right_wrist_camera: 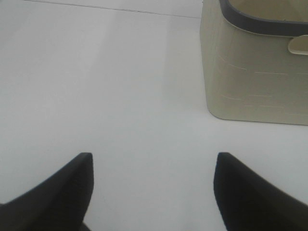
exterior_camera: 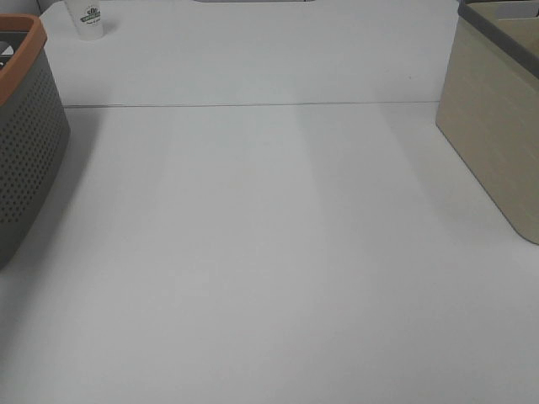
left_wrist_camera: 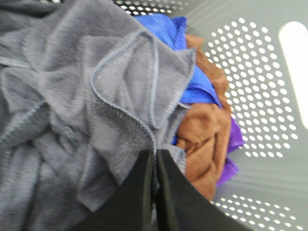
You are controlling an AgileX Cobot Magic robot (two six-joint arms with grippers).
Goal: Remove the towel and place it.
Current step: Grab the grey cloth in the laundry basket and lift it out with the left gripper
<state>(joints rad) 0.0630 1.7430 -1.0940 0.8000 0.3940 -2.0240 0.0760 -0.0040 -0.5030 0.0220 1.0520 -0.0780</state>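
Note:
In the left wrist view the dark grey towel (left_wrist_camera: 72,106) lies crumpled inside the perforated grey basket (left_wrist_camera: 260,96). My left gripper (left_wrist_camera: 155,166) has its two black fingers pressed together on a fold of the towel's hemmed edge. Blue (left_wrist_camera: 192,84), brown (left_wrist_camera: 204,134) and purple (left_wrist_camera: 231,154) cloths lie beside and under it. My right gripper (right_wrist_camera: 154,166) is open and empty over the white table, apart from the beige basket (right_wrist_camera: 255,72). Neither gripper shows in the exterior high view.
The grey basket with an orange rim (exterior_camera: 29,126) stands at the table's left edge. The beige basket with a grey rim (exterior_camera: 497,126) stands at the right. A white paper cup (exterior_camera: 88,18) stands at the back left. A seam (exterior_camera: 253,105) crosses the table.

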